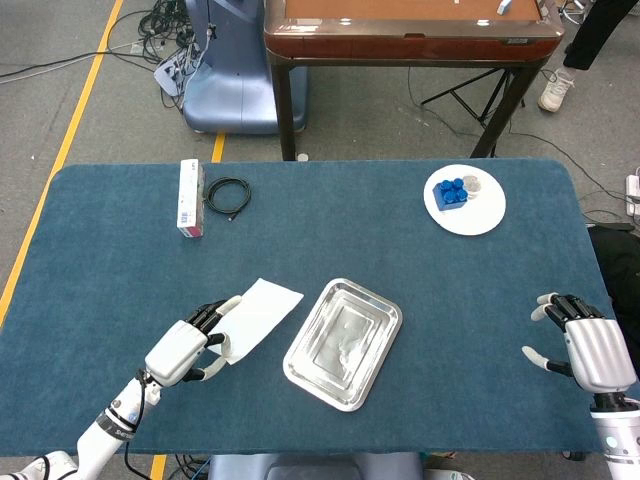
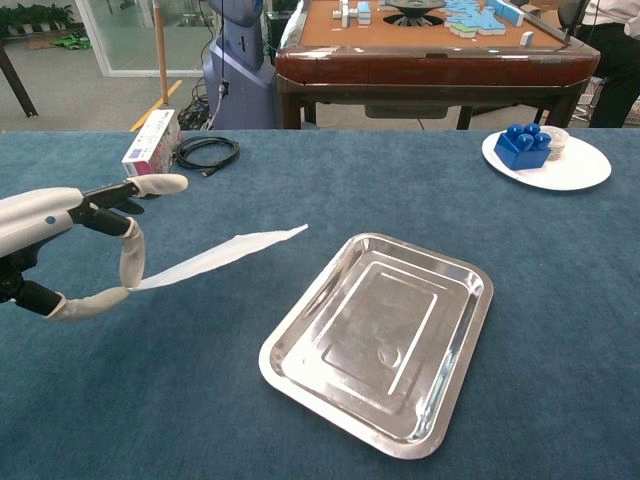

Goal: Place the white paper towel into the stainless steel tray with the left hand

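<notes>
Blue table: left hand pinches lifted paper towel.

Paper towel lifted — beside tray

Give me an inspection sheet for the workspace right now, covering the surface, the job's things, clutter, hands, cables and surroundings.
Surface: table covered in blue cloth.
Job's things: towel lifted off the cloth, held at one end, its free end pointing at the tray; tray empty.
Clutter: white plate with a blue block at the far right; small box at the far left.
Hands: left hand pinches the towel; right hand at the right edge, fingers apart, holding nothing.
Cables: black coiled cable beside the box; more cables on the floor beyond.
Surroundings: brown table behind, a blue machine base, a person's legs at top right.
</notes>
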`<move>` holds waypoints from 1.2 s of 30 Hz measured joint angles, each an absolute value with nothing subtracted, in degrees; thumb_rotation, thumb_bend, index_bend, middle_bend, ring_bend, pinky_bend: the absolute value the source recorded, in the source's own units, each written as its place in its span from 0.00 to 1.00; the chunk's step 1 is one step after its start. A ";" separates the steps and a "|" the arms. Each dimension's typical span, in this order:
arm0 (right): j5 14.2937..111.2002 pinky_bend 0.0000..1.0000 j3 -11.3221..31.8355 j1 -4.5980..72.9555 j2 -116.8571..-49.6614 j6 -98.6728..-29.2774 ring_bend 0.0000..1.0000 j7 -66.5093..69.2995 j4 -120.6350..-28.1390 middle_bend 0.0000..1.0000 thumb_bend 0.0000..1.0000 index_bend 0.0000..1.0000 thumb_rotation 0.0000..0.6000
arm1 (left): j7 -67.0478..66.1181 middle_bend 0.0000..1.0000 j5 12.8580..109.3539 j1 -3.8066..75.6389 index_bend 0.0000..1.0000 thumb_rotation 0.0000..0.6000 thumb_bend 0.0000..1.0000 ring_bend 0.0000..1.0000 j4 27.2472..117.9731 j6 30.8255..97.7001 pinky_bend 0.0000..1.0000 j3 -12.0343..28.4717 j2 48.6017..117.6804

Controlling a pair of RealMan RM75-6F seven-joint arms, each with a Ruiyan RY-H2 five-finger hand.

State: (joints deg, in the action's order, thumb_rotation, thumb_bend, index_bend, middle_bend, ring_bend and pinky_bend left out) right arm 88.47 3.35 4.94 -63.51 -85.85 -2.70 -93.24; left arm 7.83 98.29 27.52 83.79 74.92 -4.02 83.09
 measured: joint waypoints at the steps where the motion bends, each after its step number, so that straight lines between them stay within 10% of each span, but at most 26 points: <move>1: 88.47 0.43 3.36 4.93 -63.48 -85.89 0.27 -2.63 -93.26 0.34 0.09 0.45 1.00 | 6.98 0.00 98.63 27.41 0.66 1.00 0.53 0.00 84.70 75.15 0.10 -4.08 83.02; 36: 90.96 0.43 3.70 1.91 -60.35 -92.28 0.27 0.41 -95.83 0.34 0.11 0.45 1.00 | -18.46 0.00 104.14 26.68 0.67 1.00 0.53 0.00 97.81 70.20 0.10 -5.63 86.51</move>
